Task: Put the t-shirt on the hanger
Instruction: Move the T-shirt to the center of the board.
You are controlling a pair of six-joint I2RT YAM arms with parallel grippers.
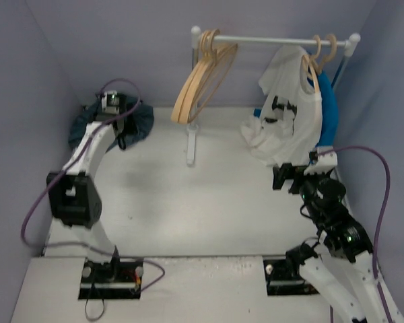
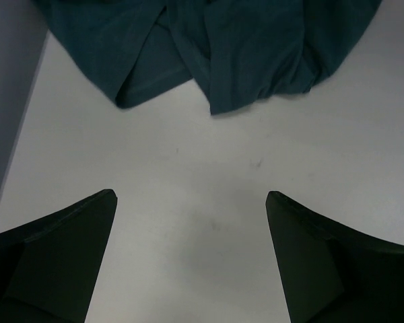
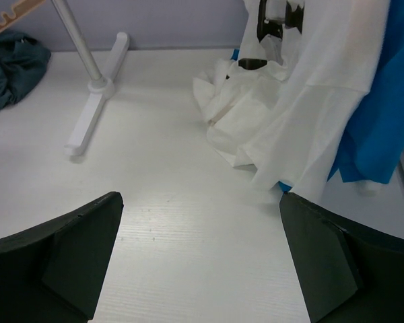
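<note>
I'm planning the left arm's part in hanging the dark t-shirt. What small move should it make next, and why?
Probably ease the left hand forward and down onto the t-shirt. Its jaws stand open and empty over bare table, and the crumpled shirt's near edge lies just ahead of the fingertips, so nothing is gripped yet. A short advance should bring a fold between the fingers.

You have plain lavender walls point(image 1: 108, 40) on three sides, evenly lit. White tabletop point(image 1: 209, 202), faintly scuffed. White garment rail point(image 1: 269, 40) runs along the back wall; its foot point(image 3: 94, 114) sits ahead-left of the right gripper point(image 3: 198, 195).
</note>
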